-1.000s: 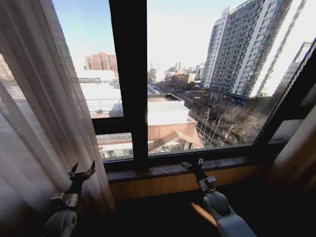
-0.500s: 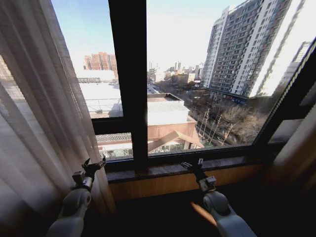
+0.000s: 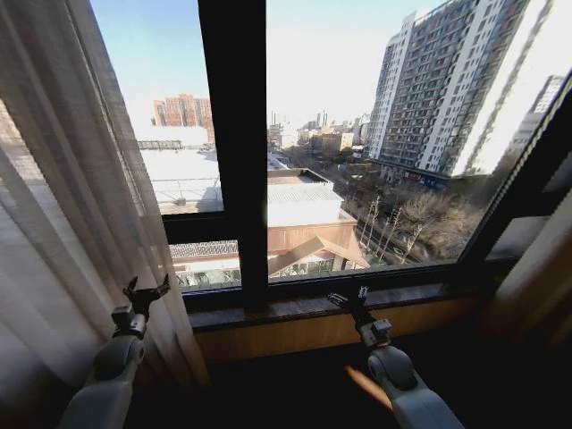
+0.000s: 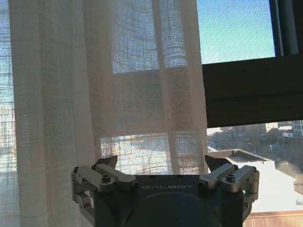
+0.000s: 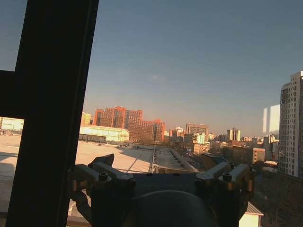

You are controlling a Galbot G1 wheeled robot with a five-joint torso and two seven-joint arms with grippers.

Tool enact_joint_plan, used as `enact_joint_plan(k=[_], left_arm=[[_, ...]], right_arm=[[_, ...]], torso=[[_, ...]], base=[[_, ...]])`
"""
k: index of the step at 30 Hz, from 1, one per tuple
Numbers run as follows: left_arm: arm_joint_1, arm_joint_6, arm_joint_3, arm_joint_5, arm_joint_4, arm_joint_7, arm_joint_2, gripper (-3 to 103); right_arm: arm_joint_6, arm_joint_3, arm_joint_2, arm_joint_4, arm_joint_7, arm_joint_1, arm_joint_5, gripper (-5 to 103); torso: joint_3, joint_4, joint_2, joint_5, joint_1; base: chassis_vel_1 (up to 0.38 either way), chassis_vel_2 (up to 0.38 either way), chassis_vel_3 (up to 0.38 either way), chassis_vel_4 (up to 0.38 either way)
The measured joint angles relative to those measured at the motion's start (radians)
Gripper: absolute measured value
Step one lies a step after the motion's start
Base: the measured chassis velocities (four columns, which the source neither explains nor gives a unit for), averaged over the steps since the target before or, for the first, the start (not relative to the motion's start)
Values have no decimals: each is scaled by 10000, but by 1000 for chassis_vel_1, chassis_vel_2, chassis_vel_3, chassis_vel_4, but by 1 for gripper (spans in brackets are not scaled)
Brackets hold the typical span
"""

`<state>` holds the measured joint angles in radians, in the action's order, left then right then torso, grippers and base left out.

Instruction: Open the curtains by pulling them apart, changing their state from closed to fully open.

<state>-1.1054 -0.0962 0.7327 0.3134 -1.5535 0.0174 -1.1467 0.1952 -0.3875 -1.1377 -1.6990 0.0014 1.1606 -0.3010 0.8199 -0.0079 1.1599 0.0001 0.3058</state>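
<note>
At the left of the head view: curtains (image 3: pixel 63 206), sheer cream pleats, gathered aside, window glass beyond left bare. Left pincer (image 3: pixel 146 292): raised at the curtains' inner edge, fingers apart, nothing between them; contact with the fabric cannot be told. Left wrist view adds the weave of the curtains (image 4: pixel 94 85) hanging ahead of the left pincer (image 4: pixel 161 163). Right pincer (image 3: pixel 349 298): fingers apart, over the window sill (image 3: pixel 331 307); right wrist view shows it (image 5: pixel 158 163) facing the window glass, the dark frame off to the left.
</note>
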Motion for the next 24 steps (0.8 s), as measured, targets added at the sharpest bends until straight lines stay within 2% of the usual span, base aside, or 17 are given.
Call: enact_joint_plan(k=[1, 2, 4, 5, 6, 7, 8, 10, 19, 24], left_arm=[[0, 0, 0, 0, 0, 0, 0, 100], [-29, -445, 27, -68, 164, 162, -4, 100], [-76, -826, 39, -146, 269, 251, -28, 100], [-262, -1120, -44, -265, 222, 156, -203, 100], [-262, -1120, -44, -265, 222, 156, -203, 100], [-501, -1241, -179, -359, 198, 115, -450, 100], [-657, -1276, -245, -422, 201, 76, -614, 100], [-779, -1391, -328, -548, 129, -6, -756, 100], [-753, -1368, -281, -610, 129, -59, -853, 100], [-575, -997, 33, -379, 148, -279, -673, 100]], right_arm=[[0, 0, 0, 0, 0, 0, 0, 100], [0, 0, 0, 0, 0, 0, 0, 100], [0, 0, 0, 0, 0, 0, 0, 100], [0, 1, -1, 0, -1, 0, 0, 100], [0, 1, -1, 0, -1, 0, 0, 100], [0, 1, -2, 0, -1, 0, 0, 100], [0, -1, 2, 0, 1, 0, 0, 100], [0, 1, 0, 0, 0, 0, 0, 100], [0, 1, 0, 0, 0, 0, 0, 100], [0, 0, 0, 0, 0, 0, 0, 100]], torso=[[0, 0, 0, 0, 0], [0, 3, 0, -1, 0], [0, 3, 0, -1, 1], [-2, 0, 1, 16, 2], [-2, 0, 1, 16, 2], [-1, 3, 0, 3, 0], [2, 5, -1, -29, 1], [0, 1, 0, 11, 1], [0, 1, 0, -1, 1], [-1, 2, 0, 0, 0]], base=[[0, 0, 0, 0], [0, 0, 0, 0], [0, 0, 0, 0], [0, 0, 0, 0], [0, 0, 0, 0], [0, 0, 0, 0], [0, 0, 0, 0], [0, 0, 0, 0], [0, 0, 0, 0], [0, 0, 0, 0]])
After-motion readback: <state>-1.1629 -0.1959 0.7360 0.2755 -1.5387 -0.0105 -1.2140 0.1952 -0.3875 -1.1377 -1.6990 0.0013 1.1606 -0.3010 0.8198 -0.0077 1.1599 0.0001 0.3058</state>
